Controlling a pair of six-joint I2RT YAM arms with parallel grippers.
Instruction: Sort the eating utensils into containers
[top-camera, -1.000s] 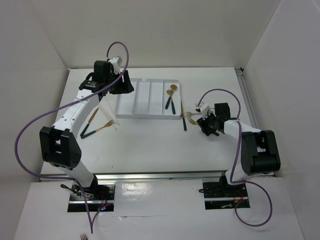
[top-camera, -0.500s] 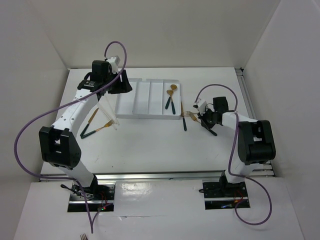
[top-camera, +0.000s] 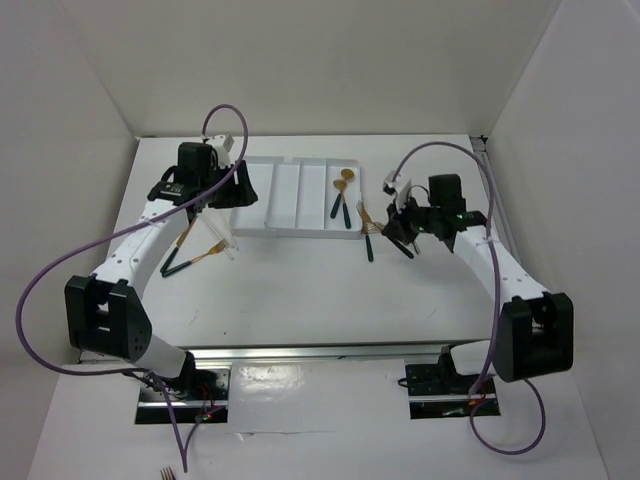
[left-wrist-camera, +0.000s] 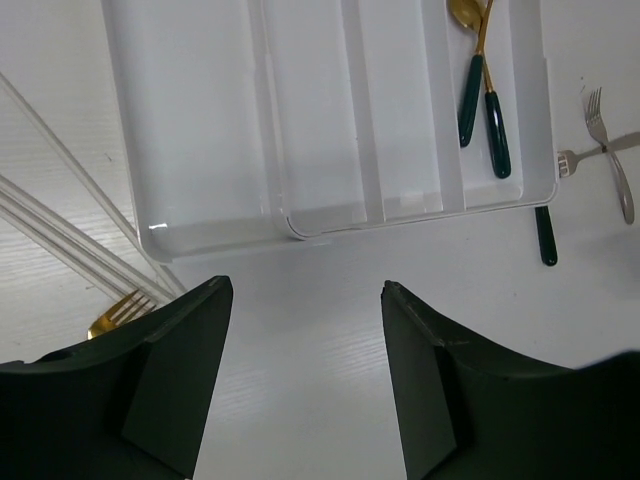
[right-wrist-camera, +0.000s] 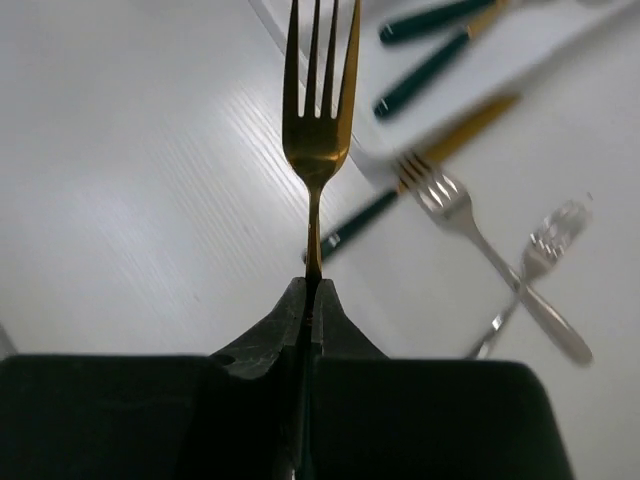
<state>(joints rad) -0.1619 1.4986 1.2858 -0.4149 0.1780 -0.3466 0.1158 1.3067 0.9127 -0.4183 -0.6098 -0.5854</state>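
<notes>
The white tray (top-camera: 290, 200) of long compartments lies at the table's middle back, with two gold spoons (top-camera: 342, 195) in its rightmost compartment. My right gripper (top-camera: 398, 227) hovers just right of the tray, shut on the neck of a gold fork (right-wrist-camera: 320, 120) that points forward above the table. Below it lie a dark-handled utensil (right-wrist-camera: 362, 224) and crossed silver forks (right-wrist-camera: 455, 210). Over the tray's near left corner, my left gripper (left-wrist-camera: 307, 287) stands open and holds nothing. More gold utensils (top-camera: 188, 250) lie left of the tray.
Clear thin rods (top-camera: 217, 228) lean across the table at the tray's left end, near the gold fork (left-wrist-camera: 120, 312). White walls close in the table on three sides. A purple cable loops over each arm.
My right gripper has shut on the gold fork and lifted it up and left, toward the tray's right end. The left gripper has shifted slightly left and stayed open.
</notes>
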